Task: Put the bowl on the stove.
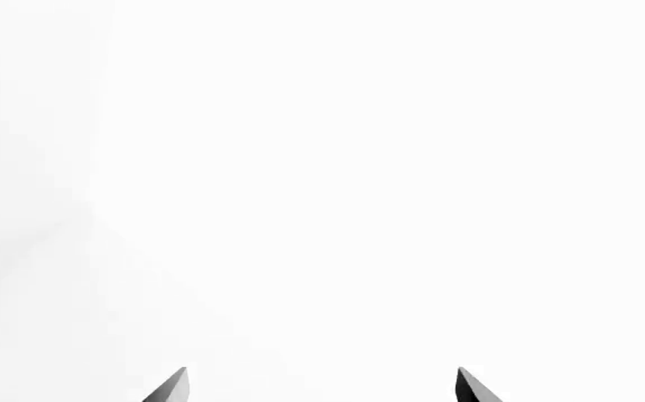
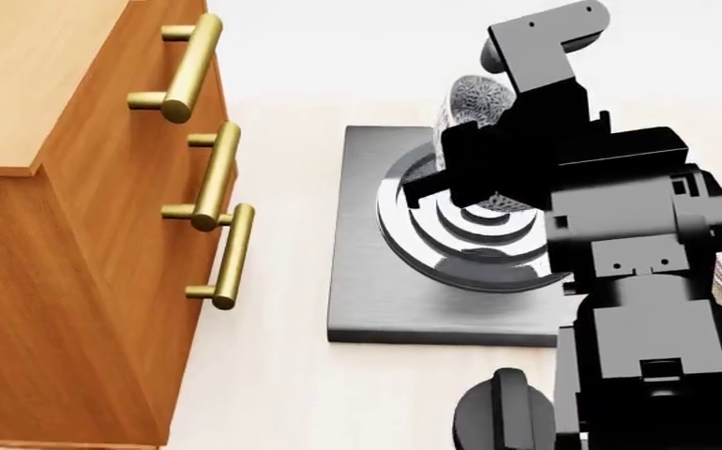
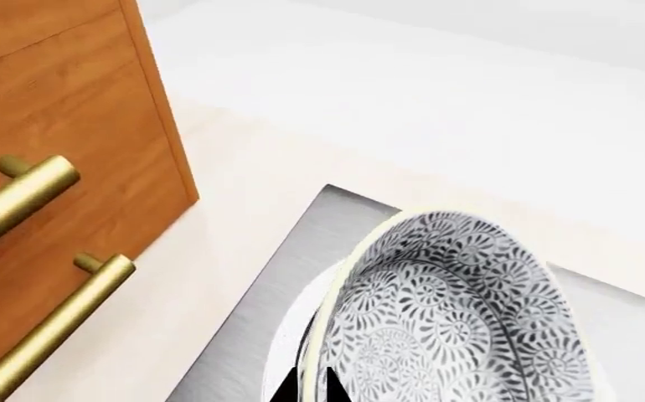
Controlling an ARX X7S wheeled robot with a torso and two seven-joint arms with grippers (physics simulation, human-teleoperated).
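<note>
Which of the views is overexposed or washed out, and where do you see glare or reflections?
Left wrist view: almost pure white, only the left gripper fingertips visible. Head view: bright reflections on the stove burner rings; the arm hides most of the bowl. Right wrist view: evenly lit and sharp, the bowl's pattern clear.

Illumination is bright and even. The left wrist view is almost wholly washed-out white. Specular glare marks the stove (image 2: 374, 281) rings. All renders are sharp, without blur or edge distortion.
</note>
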